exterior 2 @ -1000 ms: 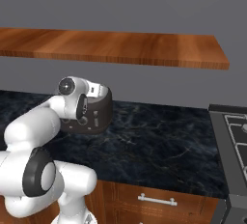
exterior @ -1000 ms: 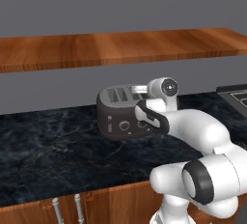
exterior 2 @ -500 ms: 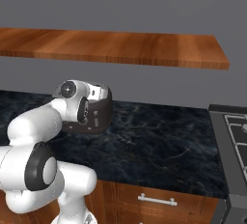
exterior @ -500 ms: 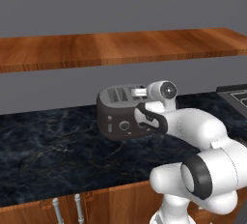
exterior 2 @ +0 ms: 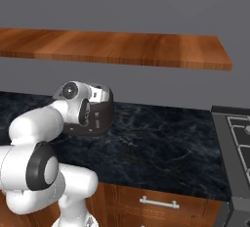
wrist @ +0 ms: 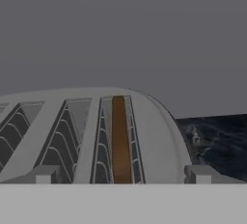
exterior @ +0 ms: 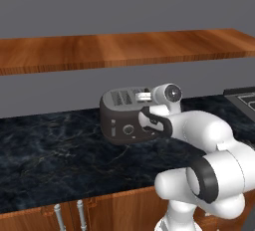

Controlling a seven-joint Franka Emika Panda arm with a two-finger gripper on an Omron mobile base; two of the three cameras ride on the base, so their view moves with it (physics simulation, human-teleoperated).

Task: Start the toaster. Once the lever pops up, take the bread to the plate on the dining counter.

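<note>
Showing the gripper [wrist: 120,177] with jaws spread wide and empty over the toaster [exterior: 124,118] on the worktop [exterior: 60,150]; the bread [wrist: 119,141] stands edge-on in its slot, long axis running straight ahead between them.

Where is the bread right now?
The bread stands on edge in one of the toaster's slots, seen in the hand view between the open end effector's fingertips; the toaster sits on the black counter under the wooden shelf.

My two base views look forward and down from behind, sharing the toaster [exterior: 124,118] on the tabletop [exterior: 50,160]; my hand view sits close above its slots.
</note>
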